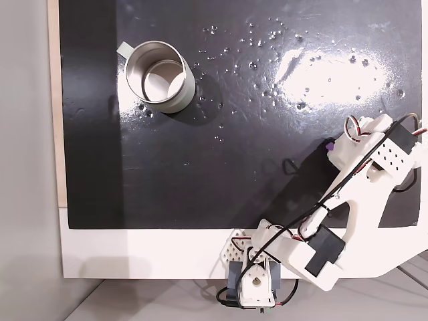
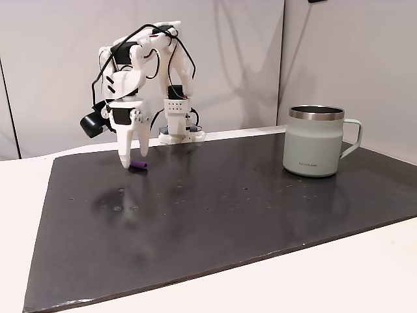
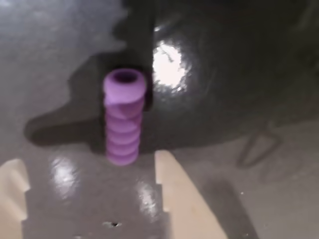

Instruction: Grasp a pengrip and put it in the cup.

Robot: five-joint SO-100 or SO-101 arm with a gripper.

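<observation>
— Two fingers of the hand (image 3: 89,181) stand spread apart, pointing down at the black mat (image 1: 234,167), nothing between them. See it in the wrist view?

— Yes. The purple grip (image 3: 123,117) lies on the mat just ahead of the fingertips, lined up with the gap, its hollow end turned away from the hand. It isn't touching either finger, as far as I can tell.

— From a fixed view at the side, the hand (image 2: 132,162) hangs with its tips close to the mat, and the grip (image 2: 139,165) sits right beside them, lying flat.

— And the cup (image 2: 315,141)?

— Well away from the hand, upright on the far side of the mat, handle turned outward. From above, the cup (image 1: 160,75) is open and I see nothing inside it; the handle tab points away from the arm (image 1: 358,194).

— Can you see the grip from above?

— Only a purple sliver (image 1: 329,144) peeking out beside the white wrist. The mat lies on the white worktop (image 1: 147,254)
</observation>
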